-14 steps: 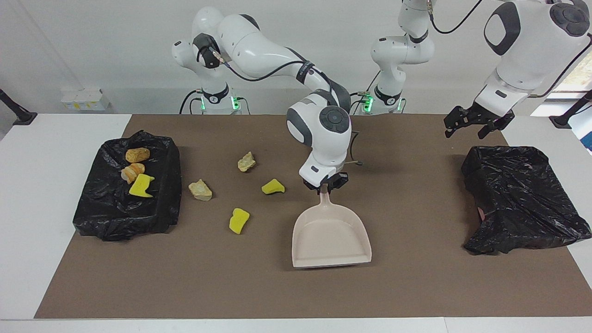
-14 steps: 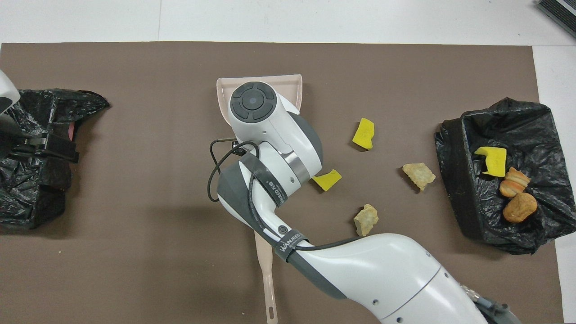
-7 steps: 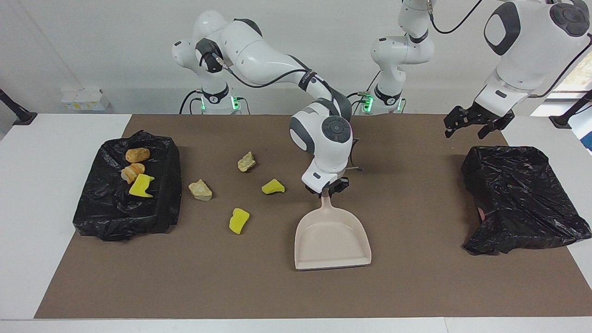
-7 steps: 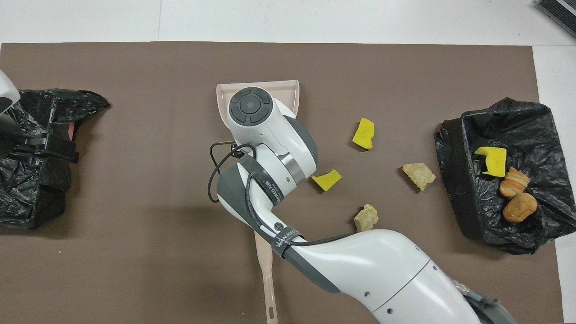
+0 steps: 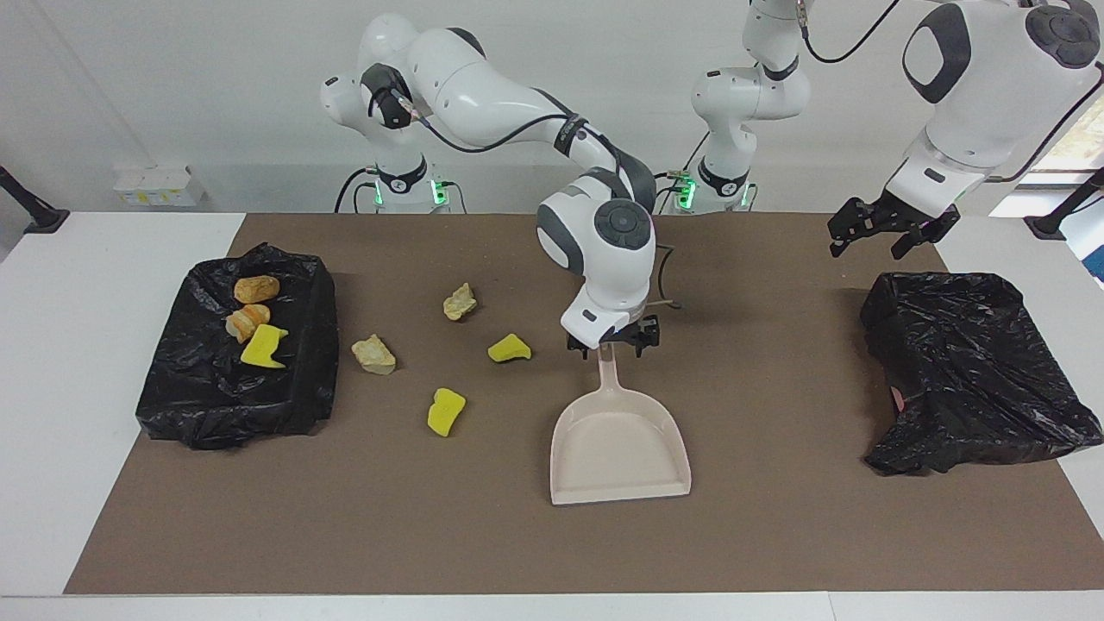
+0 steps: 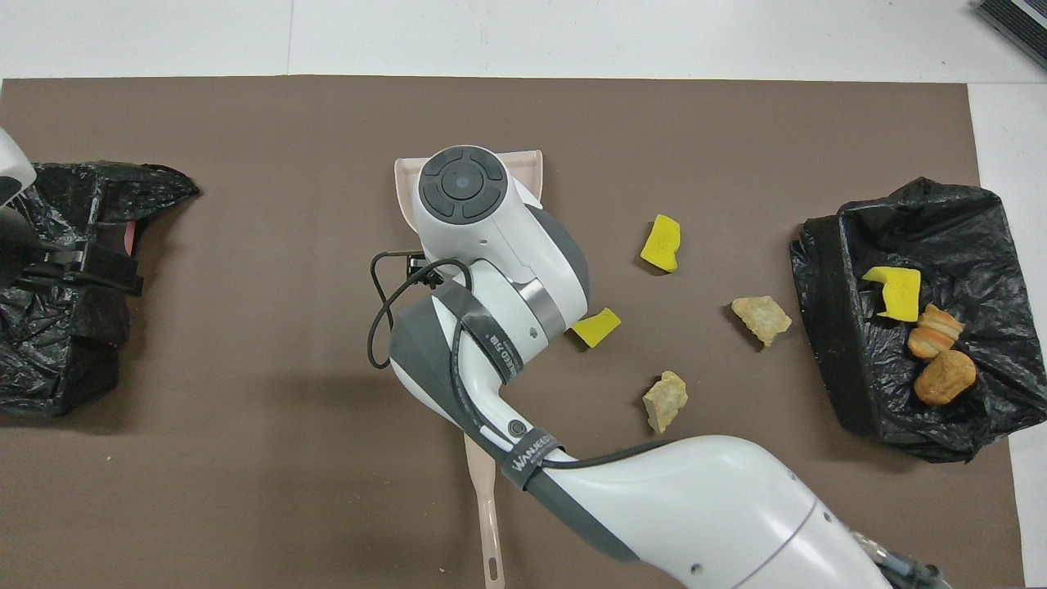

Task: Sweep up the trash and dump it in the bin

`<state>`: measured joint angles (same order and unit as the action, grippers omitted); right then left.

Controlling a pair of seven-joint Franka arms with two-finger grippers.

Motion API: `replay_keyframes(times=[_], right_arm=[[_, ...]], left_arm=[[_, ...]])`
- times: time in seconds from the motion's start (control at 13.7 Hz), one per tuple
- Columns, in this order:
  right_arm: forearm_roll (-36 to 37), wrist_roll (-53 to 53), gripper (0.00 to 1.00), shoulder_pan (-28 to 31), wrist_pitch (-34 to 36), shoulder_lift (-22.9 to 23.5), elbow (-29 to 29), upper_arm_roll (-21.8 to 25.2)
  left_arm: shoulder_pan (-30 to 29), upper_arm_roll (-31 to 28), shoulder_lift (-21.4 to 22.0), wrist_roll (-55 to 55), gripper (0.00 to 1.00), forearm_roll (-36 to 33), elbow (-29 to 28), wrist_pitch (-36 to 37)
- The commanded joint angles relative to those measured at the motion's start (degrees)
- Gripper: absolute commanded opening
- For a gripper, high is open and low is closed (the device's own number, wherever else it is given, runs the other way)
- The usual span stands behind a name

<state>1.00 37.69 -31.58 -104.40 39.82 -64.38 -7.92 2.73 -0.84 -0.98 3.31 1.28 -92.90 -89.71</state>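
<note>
Only one legible text: white lettering on the dark strap [image 6: 530,452] wrapped around the right arm [image 6: 695,507], up the arm from its gripper, reading roughly "WANJEED", last letters unsure. Second strap [image 6: 493,348], closer to the gripper, printed too, but unreadable. Nothing else legible in either view.

Bright even indoor light, soft shadows under the arms, faint sheen on black plastic, sharp focus throughout
</note>
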Motion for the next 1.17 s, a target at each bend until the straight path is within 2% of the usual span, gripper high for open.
replay_keyframes(times=[0.0,0.22,0.36,0.58,0.73,0.95,1.09], right_arm=[[-1.35,0.98,1.0,-0.06,-0.63,-13.93,-17.12,-0.52],[-4.24,1.33,1.0,-0.15,-0.46,-24.85,-29.72,-2.09],[-4.6,1.25,1.0,-3.65,-0.02,-28.3,-34.47,-2.27],[-11.18,0.54,1.0,-4.28,-1.06,-31.64,-40.63,-2.27],[-11.9,1.86,1.0,-6.63,-1.94,-32.7,-44.76,-2.36],[-13.04,7.65,1.0,-11.03,-14.38,-33.14,-54.24,-2.36],[-13.39,6.97,1.0,-11.4,-16.28,-33.23,-57.86,-2.36]], left_arm=[[0.0,-0.47,0.62,-0.32,1.0,-1.19,-0.44,-0.12],[0.43,-0.56,1.24,-0.32,1.0,-1.19,-1.13,-0.2],[1.14,0.05,0.98,0.29,1.0,-1.19,-1.76,-1.6],[3.68,0.14,-0.95,-0.32,1.0,-0.4,-1.58,-3.98],[6.49,0.14,-2.36,-0.59,1.0,-0.4,-1.49,-6.0],[12.28,0.14,-4.29,-6.88,1.0,-0.31,-1.67,-8.63],[15.54,0.14,-5.35,-11.03,1.0,0.3,-2.02,-9.96]])
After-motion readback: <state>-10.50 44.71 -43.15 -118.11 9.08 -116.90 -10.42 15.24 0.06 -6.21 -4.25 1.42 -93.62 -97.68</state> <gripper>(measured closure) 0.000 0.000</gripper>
